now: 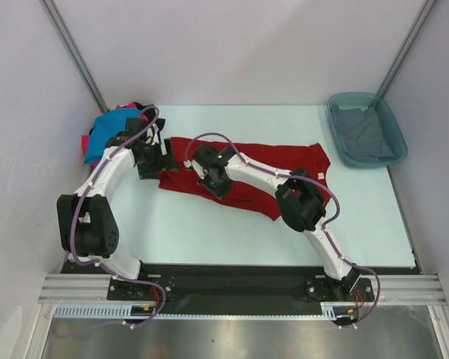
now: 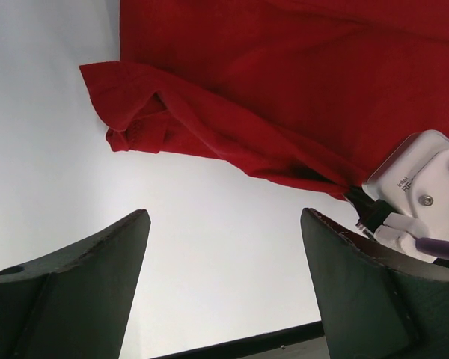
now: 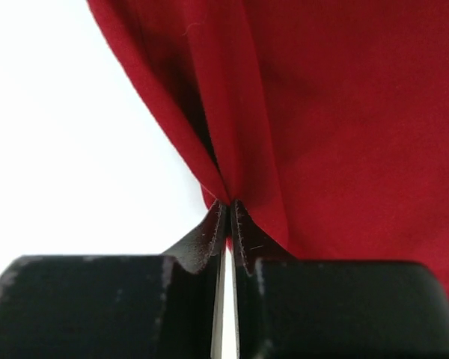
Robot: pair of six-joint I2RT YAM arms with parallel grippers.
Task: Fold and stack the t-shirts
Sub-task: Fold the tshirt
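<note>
Lying left-right: dark red t-shirt (image 1: 292, 155); right gripper (image 3: 226, 213) clenched on near edge, left of middle; left gripper (image 2: 224, 224) released, just beside.

White walls (image 1: 239, 45) close round the pale worktop (image 1: 209, 232) on left, far and right, a grey metal post (image 1: 75, 52) in each far corner. A teal tub (image 1: 355, 95) sits far right; an aluminium rail (image 1: 75, 288) crosses the near edge.

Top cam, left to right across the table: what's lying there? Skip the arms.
heap of t-shirts, blue on top → dark red t-shirt → teal tub holding the grey t-shirt
</note>
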